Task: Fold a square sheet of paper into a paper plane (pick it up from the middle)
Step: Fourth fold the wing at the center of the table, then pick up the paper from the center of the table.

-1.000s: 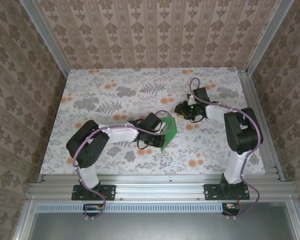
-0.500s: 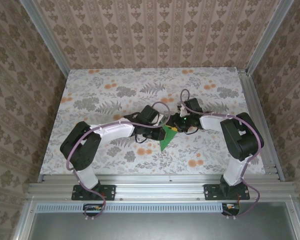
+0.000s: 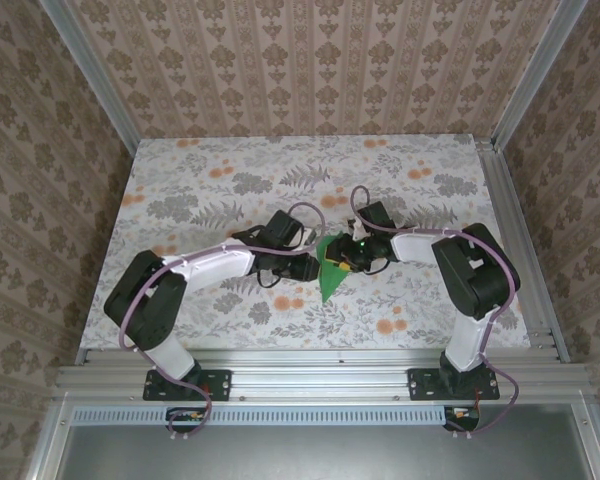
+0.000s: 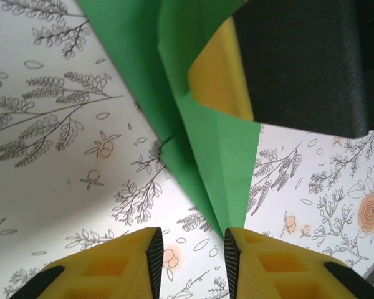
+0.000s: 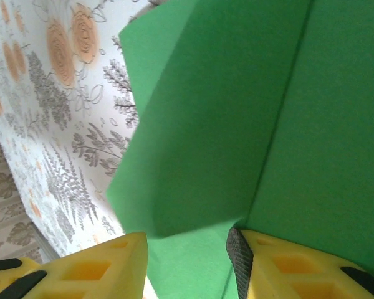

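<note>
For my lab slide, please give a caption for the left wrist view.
Open left claw below the tip of folded green paper; right claw at its top.

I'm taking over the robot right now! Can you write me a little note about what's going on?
Left gripper: open, beside the pointed end of the square sheet of paper, with nothing between its fingers.
Right gripper: open, one finger on each side of the paper.
Paper: mid-table, between both grippers, creased into a pointed shape.
Done: the first folds.
Left: the remaining folds; it is not a finished plane yet.
</note>
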Robot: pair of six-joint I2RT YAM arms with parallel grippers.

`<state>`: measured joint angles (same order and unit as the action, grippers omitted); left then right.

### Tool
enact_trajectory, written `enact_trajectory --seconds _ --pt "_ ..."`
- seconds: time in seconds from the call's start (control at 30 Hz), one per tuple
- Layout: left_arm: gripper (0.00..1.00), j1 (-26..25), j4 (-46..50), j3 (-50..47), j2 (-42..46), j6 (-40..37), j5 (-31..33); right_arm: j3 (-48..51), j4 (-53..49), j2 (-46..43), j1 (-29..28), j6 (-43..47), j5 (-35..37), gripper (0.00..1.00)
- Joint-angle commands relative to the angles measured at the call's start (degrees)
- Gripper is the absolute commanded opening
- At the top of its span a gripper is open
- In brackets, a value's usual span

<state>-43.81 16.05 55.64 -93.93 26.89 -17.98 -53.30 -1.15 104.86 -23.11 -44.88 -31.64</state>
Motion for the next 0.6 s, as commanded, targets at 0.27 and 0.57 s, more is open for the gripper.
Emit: enact_trajectory --seconds 0.27,0.57 --pt "0.37 0.66 -1.72 -1.21 0.72 0.18 -1.79 1.09 -2.92 -3.41 -0.15 0.25 1.98 0.46" --pt "0.37 0.39 -5.60 0.48 -3.97 1.20 -3.01 0.66 0.86 -0.53 -0.35 -1.84 -0.79 0.47"
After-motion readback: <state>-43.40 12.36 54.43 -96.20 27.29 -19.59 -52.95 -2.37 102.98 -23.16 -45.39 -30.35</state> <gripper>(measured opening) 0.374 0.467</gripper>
